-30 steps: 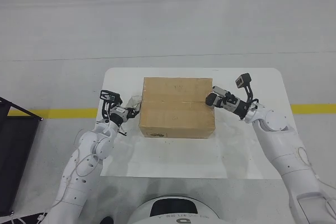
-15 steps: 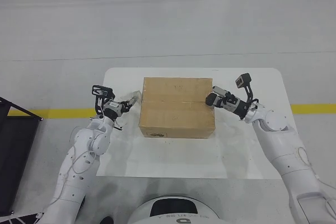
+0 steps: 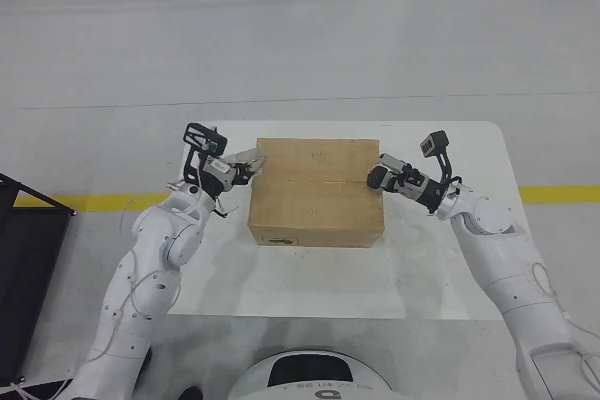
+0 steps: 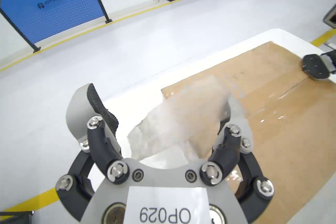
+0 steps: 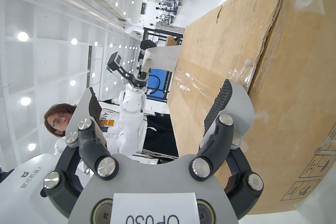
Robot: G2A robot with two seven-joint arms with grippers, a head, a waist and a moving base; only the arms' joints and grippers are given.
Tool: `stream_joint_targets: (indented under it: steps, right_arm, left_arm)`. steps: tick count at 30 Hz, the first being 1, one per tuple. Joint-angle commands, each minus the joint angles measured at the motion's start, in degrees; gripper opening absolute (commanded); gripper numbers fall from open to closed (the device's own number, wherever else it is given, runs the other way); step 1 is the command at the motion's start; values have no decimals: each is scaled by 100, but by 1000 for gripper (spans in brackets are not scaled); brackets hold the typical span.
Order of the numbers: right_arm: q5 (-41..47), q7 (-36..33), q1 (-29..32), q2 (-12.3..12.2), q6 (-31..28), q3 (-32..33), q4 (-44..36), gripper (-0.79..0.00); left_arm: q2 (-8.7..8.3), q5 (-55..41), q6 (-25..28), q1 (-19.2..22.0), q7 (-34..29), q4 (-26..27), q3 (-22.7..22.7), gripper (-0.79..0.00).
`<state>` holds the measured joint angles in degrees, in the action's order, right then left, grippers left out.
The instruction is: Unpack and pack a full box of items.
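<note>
A closed cardboard box (image 3: 315, 205) stands in the middle of the white table. My left gripper (image 3: 244, 165) is at the box's far left corner. In the left wrist view its fingers (image 4: 102, 107) are spread wide, and a crumpled strip of clear tape (image 4: 181, 112) lies between them, against the finger on the box side. The right wrist view shows that strip (image 5: 165, 55) reaching to the lid seam. My right gripper (image 3: 378, 174) is open at the box's right end. One of its fingers (image 5: 223, 101) lies over the lid's edge by the seam.
The table (image 3: 430, 270) has bare room in front of the box and to its right. A black rack (image 3: 10, 260) stands on the floor to the left. A yellow line runs across the floor under the table.
My left gripper rose to the box's far left corner. The right arm and the box have kept still.
</note>
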<state>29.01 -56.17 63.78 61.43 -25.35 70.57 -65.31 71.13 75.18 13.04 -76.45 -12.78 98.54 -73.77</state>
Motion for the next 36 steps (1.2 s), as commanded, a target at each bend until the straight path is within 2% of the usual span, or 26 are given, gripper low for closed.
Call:
stream_joint_targets:
  steps: [1,6,12,16,18,22,26,29,32,36]
  right_arm:
    - [0,0,0,0,0,0,0,0]
    - [0,0,0,0,0,0,0,0]
    - [0,0,0,0,0,0,0,0]
    - [0,0,0,0,0,0,0,0]
    - [0,0,0,0,0,0,0,0]
    - [0,0,0,0,0,0,0,0]
    - [0,0,0,0,0,0,0,0]
    - [0,0,0,0,0,0,0,0]
    - [0,0,0,0,0,0,0,0]
    - [0,0,0,0,0,0,0,0]
  left_arm:
    - [17,-41,75,35,-124,171,169,0]
    - [50,-478,359,29,-385,627,450,0]
    - [50,-1437,621,3,-766,900,386,0]
    - [25,-1072,688,79,-708,911,344,0]
    - [25,-1182,756,44,-582,855,353,0]
    - [-27,-1113,970,-80,-202,923,32,0]
    - [-107,-841,902,-404,281,768,-596,0]
    - [-146,-1042,748,-626,615,359,-1106,0]
    - [-186,-1260,826,-774,835,-46,-1514,0]
    - [-212,-1303,869,-819,946,-533,-1703,0]
